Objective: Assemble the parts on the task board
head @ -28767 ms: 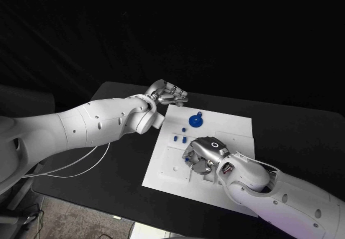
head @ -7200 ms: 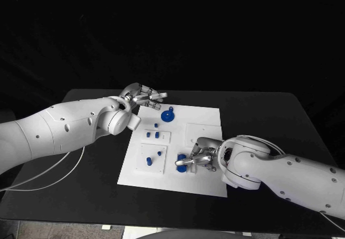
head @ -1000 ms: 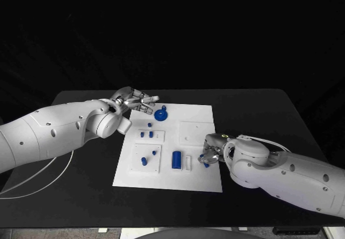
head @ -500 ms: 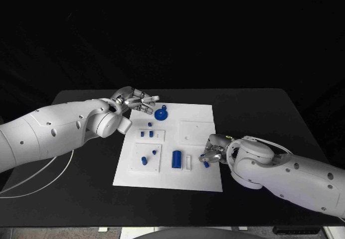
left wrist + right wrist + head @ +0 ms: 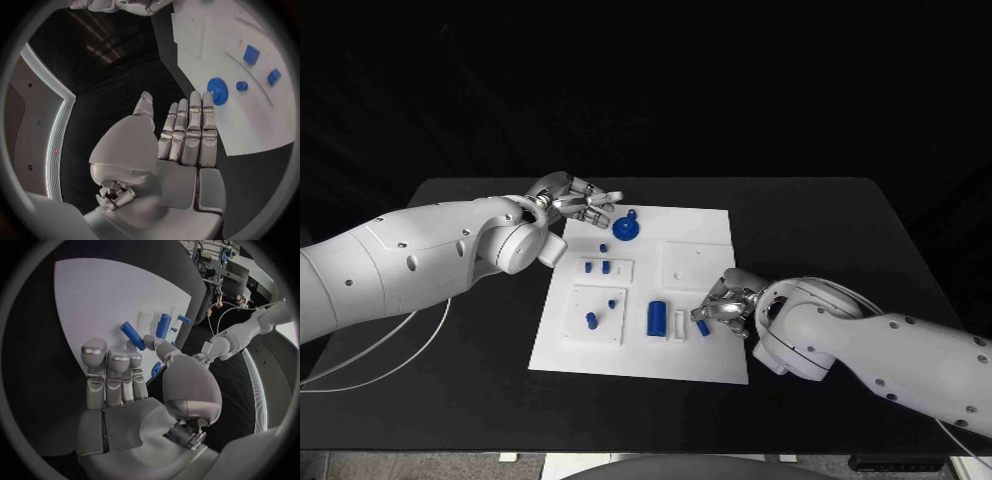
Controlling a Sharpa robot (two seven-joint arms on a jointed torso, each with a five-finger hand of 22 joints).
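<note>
Black counter (image 5: 459, 400) carries the white task board (image 5: 697, 240) at its middle, one corner turned toward the far left. At the left, the left hand (image 5: 574, 202) hangs over the counter just beside the board's far left corner; in the left wrist view its fingers (image 5: 187, 132) lie straight and side by side with the thumb apart, and it holds nothing. Near that corner a round blue gear part (image 5: 626, 230) sits on the board, with two small blue pegs (image 5: 596, 266) on a raised white block just nearer the robot. Further toward the near edge, another white block bears two small blue pieces (image 5: 591, 320). Beside it, a blue cylinder (image 5: 656, 318) lies on the board near its middle. To the right, the right hand (image 5: 727, 304) rests low over the board's near right part, with a short blue part (image 5: 704, 327) just under its fingertips. In the right wrist view its fingers (image 5: 109, 372) are curled near two blue cylinders (image 5: 133, 335); whether it grips the short blue part cannot be told.
</note>
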